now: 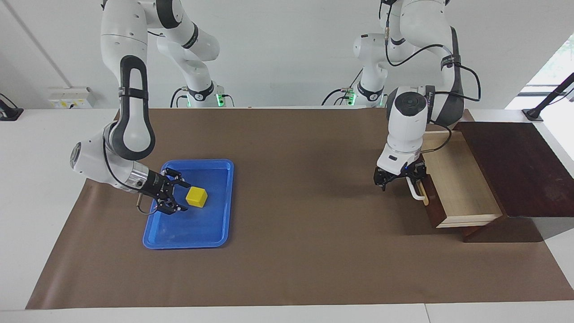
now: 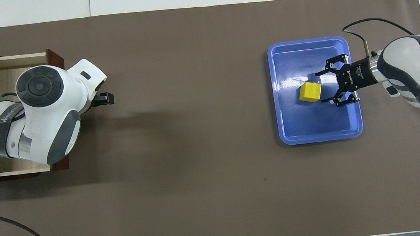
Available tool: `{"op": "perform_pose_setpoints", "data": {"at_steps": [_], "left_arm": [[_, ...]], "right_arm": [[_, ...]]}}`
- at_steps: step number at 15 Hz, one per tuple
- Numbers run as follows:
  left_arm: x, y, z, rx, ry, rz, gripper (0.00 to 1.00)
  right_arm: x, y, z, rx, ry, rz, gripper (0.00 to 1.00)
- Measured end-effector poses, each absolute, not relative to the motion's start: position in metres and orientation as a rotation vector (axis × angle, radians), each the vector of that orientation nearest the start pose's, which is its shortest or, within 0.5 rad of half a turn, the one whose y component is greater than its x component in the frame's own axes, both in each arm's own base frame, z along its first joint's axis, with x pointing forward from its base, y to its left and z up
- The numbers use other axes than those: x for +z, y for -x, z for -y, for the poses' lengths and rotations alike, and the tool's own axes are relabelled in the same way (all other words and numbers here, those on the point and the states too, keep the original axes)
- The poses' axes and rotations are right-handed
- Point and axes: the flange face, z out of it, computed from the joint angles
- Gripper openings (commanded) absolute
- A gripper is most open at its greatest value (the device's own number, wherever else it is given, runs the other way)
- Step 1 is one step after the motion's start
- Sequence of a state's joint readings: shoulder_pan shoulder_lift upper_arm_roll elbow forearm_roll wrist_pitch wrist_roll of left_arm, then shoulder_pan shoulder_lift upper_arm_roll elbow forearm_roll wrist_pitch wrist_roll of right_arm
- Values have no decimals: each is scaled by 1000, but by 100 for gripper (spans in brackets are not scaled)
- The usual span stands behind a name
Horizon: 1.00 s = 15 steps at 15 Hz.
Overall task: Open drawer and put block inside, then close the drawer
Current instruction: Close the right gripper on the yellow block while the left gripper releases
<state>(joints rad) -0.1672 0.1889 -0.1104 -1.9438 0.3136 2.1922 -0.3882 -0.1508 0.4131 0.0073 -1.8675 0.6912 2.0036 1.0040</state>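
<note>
The yellow block [image 1: 197,197] [image 2: 310,91] lies in a flat blue tray [image 1: 193,229] [image 2: 310,123] toward the right arm's end of the table. My right gripper [image 1: 186,197] [image 2: 320,87] is open and low over the tray, its fingertips on either side of the block's edge. The drawer [image 1: 457,179] [image 2: 5,68] stands pulled out of the dark wooden box [image 1: 515,166], its pale inside bare. My left gripper [image 1: 398,181] [image 2: 101,99] is open, right at the drawer's front by the white handle [image 1: 418,192].
A brown mat [image 1: 296,202] covers the table's middle. The wooden box sits at the left arm's end, the tray at the right arm's end. White table edge strips border the mat.
</note>
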Motion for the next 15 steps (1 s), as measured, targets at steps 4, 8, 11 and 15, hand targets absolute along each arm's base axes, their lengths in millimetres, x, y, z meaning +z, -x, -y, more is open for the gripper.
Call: {"op": "perform_pose_setpoints", "data": {"at_steps": [4,8,11,15], "left_arm": [[431,-596,151,-182,2911,-44,100],[495,-609,157,-124,2975,122,100],[533,-608,167,-98,3032,399,100],[552,-603,183,-40,3013,996,100]], "right_arm": [[280,-607,45,693,1867,-1840,92],[270,-600,41,725,1864,-1847,92],[272,-599,40,723,1866,-1846,91],[274,-599,40,715,1868,-1843,80]]}}
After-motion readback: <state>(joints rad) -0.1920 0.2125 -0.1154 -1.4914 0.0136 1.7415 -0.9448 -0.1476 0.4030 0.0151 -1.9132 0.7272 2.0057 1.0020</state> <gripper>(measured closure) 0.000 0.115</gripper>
